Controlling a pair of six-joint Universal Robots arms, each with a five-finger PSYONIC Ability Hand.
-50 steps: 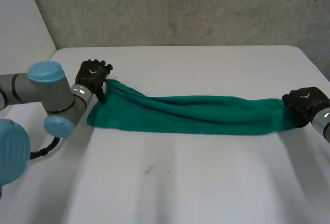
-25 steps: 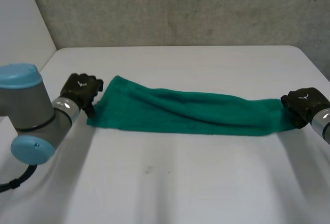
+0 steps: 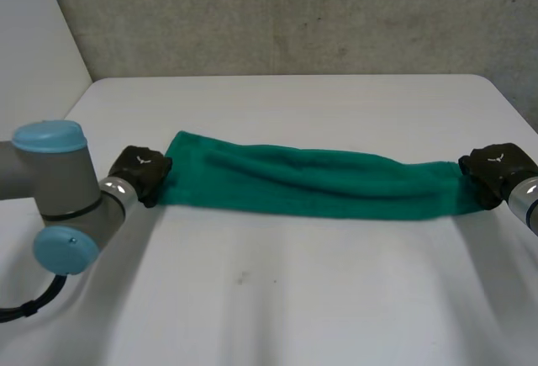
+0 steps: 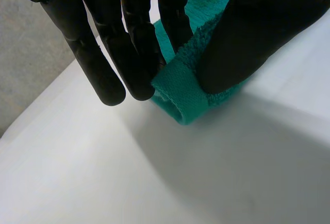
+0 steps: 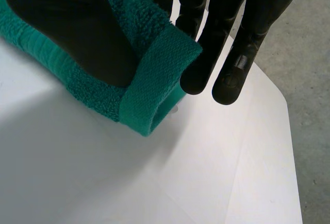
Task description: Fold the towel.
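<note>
Holding the green towel (image 3: 294,183) pulled out long across the middle of the frame, doubled lengthwise and resting on the white table (image 3: 277,299). Pinching its left end with the left hand (image 3: 139,172) at the middle left of the frame, pressing the hem with the thumb (image 4: 247,38) against nearly straight fingers (image 4: 129,54), as seen from the left wrist. Pinching the opposite end with the right hand (image 3: 496,168) at the far right edge of the frame, clamping the rolled hem between thumb and fingers (image 5: 227,44) in much the same way (both grips sitting shallow, right at the hem, judging by the wrist views).

Judging the risks from here:

- Possibly losing an end while lifting or carrying it over, having so little cloth pinched and terry sliding easily against smooth black pads.
- Possibly gripping only the outer layers, so letting an inner layer fall open mid-move and spoiling the fold.
- Risking a skewed result when bringing one end across to the other, given the rumpled ridge running along the centre of the frame and the likely sag there once off the table.
- Risking dragging cloth over the table's edge at the right of the frame, working that close to it.
- Risking yanking the hem out of one pinch by pulling the two ends apart any harder.
</note>
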